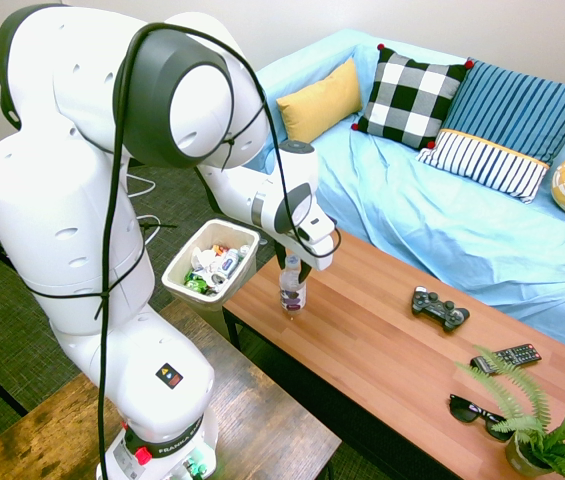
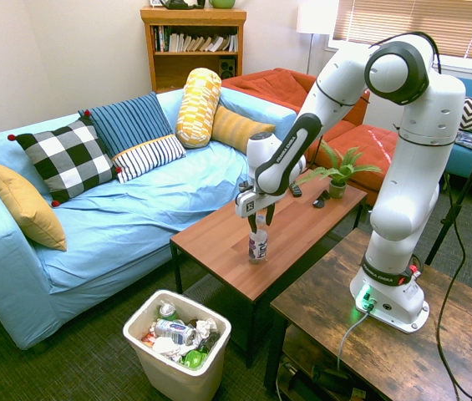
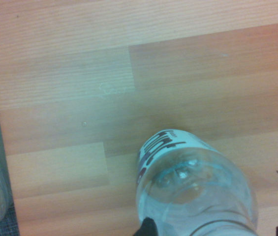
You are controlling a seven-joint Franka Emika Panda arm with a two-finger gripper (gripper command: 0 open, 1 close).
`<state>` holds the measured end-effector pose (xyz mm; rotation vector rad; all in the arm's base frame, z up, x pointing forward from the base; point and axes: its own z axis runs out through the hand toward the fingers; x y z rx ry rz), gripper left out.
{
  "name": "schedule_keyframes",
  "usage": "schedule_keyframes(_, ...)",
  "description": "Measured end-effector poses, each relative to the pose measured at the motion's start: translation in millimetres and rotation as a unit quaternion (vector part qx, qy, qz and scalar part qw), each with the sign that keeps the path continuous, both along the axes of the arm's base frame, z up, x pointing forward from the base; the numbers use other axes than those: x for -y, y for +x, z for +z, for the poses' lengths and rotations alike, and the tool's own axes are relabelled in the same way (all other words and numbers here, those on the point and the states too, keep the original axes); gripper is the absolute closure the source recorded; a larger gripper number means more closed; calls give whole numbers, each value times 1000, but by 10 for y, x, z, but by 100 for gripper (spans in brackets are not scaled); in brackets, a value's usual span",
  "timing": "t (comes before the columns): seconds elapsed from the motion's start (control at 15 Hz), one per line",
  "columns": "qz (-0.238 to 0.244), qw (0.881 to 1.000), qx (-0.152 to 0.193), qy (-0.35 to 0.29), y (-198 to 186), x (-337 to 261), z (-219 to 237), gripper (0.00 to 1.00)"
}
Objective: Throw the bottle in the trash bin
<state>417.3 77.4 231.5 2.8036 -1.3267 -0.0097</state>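
At the near end of the reddish wooden tabletop (image 2: 219, 238), the small clear plastic bottle (image 2: 258, 245) with a purple label stood upright, on the edge closest to the bin. The white arm's hand (image 2: 258, 224) pointed straight down over its neck, probably to take it by the top; the fingers had not yet pinched it. The cream rectangular plastic trash bin (image 2: 210, 362) stood on the floor below, holding crumpled wrappers, cans and something green.

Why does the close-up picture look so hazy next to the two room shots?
Wrist view: soft and washed out, the bottle too near to focus. First exterior view: wide-angle bulge swells the arm, table sharp. Second exterior view: even daylight, bright blinds, trash bin crisp.
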Motion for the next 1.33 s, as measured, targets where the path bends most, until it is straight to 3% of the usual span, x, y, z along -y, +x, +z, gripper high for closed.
schedule_keyframes(0.4, -1, 1000, -8, 5, -7, 35, 116, 100)
schedule_keyframes(0.67, 21, 999, 36, 9, -22, -213, 639, 100)
schedule_keyframes(1.07, 86, 990, 114, -19, -219, -1713, 1358, 100)
schedule_keyframes(1.33, 125, 983, 121, -50, -248, -2675, 1134, 100)
